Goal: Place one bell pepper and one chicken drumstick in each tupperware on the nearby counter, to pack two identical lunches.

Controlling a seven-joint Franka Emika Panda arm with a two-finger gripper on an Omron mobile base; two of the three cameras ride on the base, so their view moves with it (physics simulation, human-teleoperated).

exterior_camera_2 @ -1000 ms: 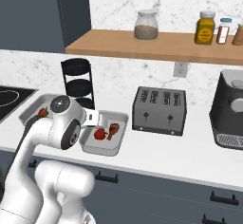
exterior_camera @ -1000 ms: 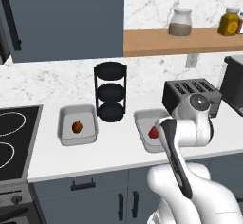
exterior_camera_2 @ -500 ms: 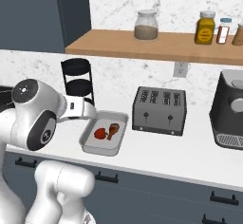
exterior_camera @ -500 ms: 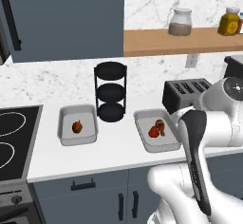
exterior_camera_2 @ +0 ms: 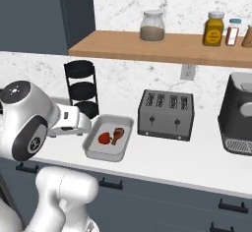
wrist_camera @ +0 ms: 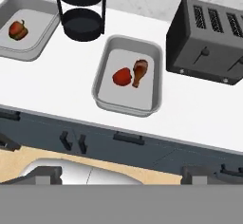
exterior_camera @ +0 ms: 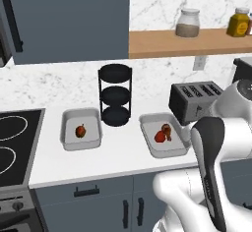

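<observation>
Two light-grey tupperware trays sit on the white counter [exterior_camera: 118,157]. The left tupperware [exterior_camera: 93,138] [wrist_camera: 45,47] holds a single bell pepper [exterior_camera: 80,130] [wrist_camera: 17,30]. In the right tupperware [exterior_camera: 178,150] [exterior_camera_2: 123,152] [wrist_camera: 137,98] a red bell pepper [exterior_camera: 160,137] [exterior_camera_2: 104,138] [wrist_camera: 122,77] lies beside a chicken drumstick [exterior_camera: 168,130] [exterior_camera_2: 117,135] [wrist_camera: 139,72]. My gripper [wrist_camera: 121,176] is open and holds nothing, its tips wide apart. It hangs above the counter's front edge, well back from the right tupperware.
A black three-tier rack [exterior_camera: 115,96] [wrist_camera: 80,4] stands between the trays at the back. A dark toaster [exterior_camera: 194,98] [exterior_camera_2: 166,114] sits right of the right tray, a coffee machine [exterior_camera_2: 238,113] further right. The stove [exterior_camera: 12,147] borders the counter's left end. Jars line the wooden shelf [exterior_camera_2: 162,46].
My hand has lifted off the right tupperware and drawn back toward the counter front, leaving the drumstick beside the pepper. The jaws stayed wide.
</observation>
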